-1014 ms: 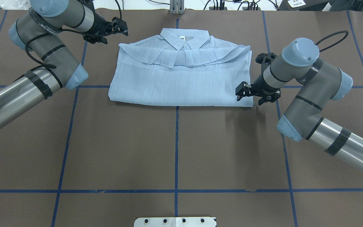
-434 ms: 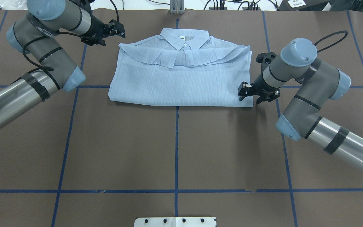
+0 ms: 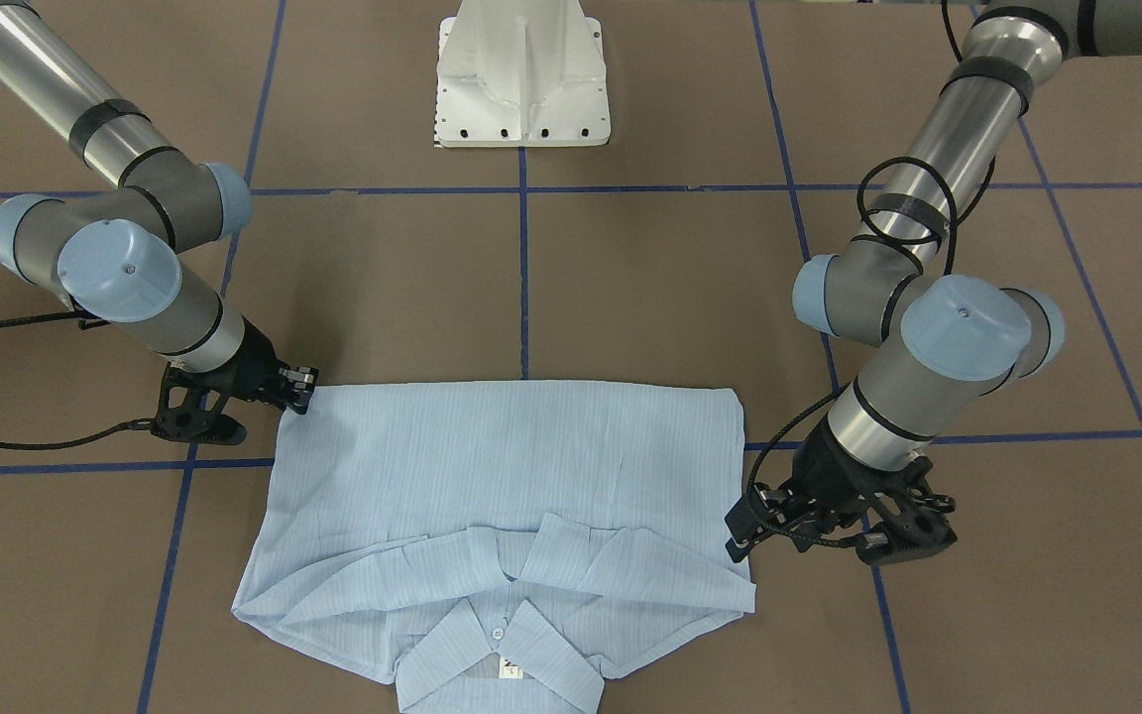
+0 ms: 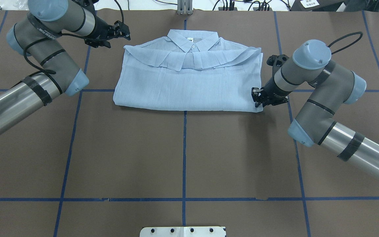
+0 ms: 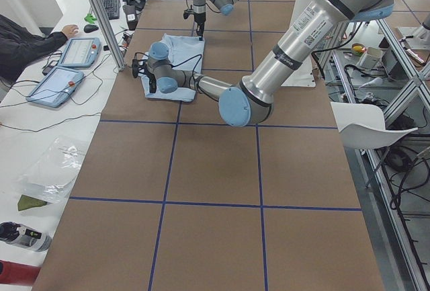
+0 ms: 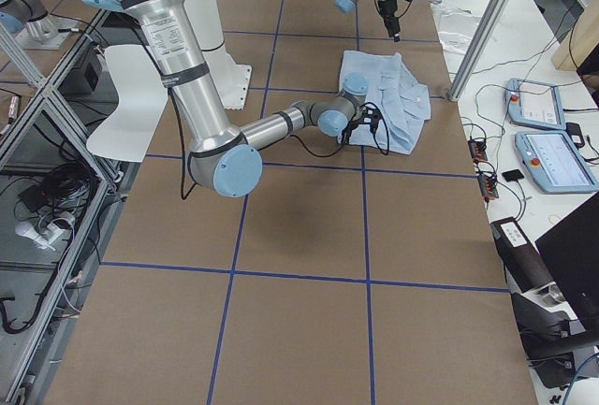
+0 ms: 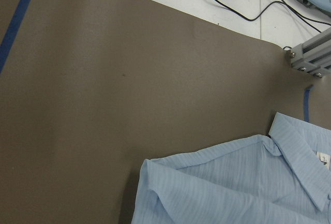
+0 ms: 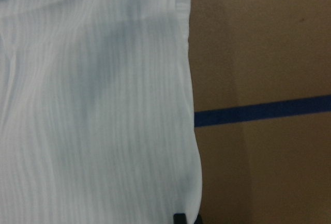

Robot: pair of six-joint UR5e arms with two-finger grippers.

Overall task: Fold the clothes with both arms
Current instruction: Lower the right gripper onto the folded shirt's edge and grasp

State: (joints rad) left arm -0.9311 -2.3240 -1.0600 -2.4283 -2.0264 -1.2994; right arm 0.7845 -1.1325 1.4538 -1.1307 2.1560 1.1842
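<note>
Shirt [image 4: 189,82] is laid flat at 12 o'clock of the table [image 4: 127,158] centre, collar far. Right gripper [image 4: 258,98] is set at its 4 o'clock hem corner; jaws are nearly shut. Left gripper [image 4: 125,30] is held open and empty off the 10 o'clock shoulder. Risk: only 1 layer gets pinched, so the fold is skewed.

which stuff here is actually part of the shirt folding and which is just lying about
For the job: shirt, left gripper, right gripper.
Just lying about: white pedestal base, tablets, keyboard.
</note>
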